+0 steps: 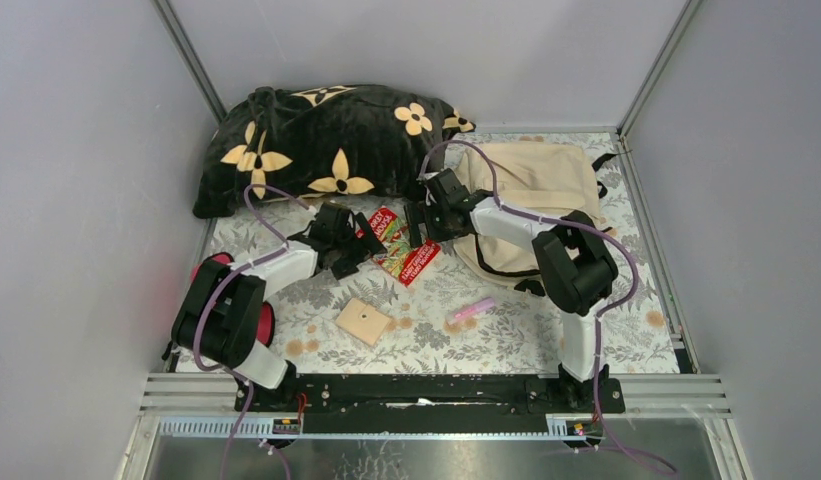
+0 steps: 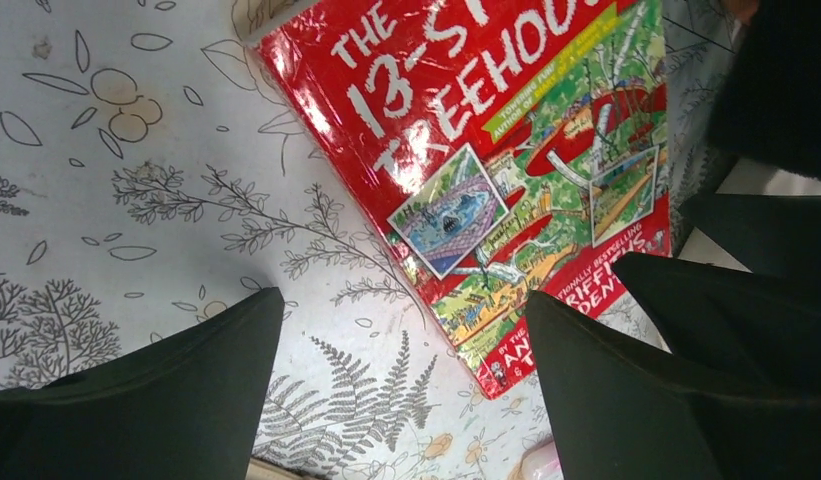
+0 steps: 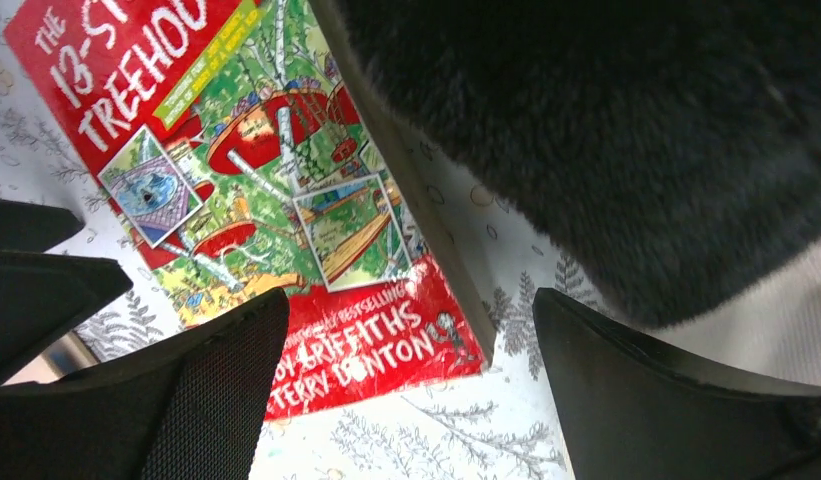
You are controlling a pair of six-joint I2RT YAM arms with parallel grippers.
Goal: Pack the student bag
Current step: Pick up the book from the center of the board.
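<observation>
The student bag (image 1: 531, 180), cream fabric with black straps, lies flat at the back right of the table. A red book (image 1: 398, 247) titled "The 13-Storey Treehouse" lies on the floral cloth between my two grippers. My left gripper (image 1: 363, 243) is open just left of the book; in the left wrist view the book (image 2: 486, 150) lies ahead and its lower corner reaches between the open fingers (image 2: 404, 300). My right gripper (image 1: 422, 217) is open at the book's right side; the right wrist view has the book (image 3: 256, 180) ahead of the open gripper (image 3: 408, 298). Neither gripper holds anything.
A large black pillow (image 1: 326, 140) with cream flowers lies at the back left, its furry end (image 3: 606, 130) close to the right gripper. A small tan wallet or notebook and a pink stick (image 1: 471, 309) lie in front. A red-and-black pouch (image 1: 211, 268) sits behind the left arm.
</observation>
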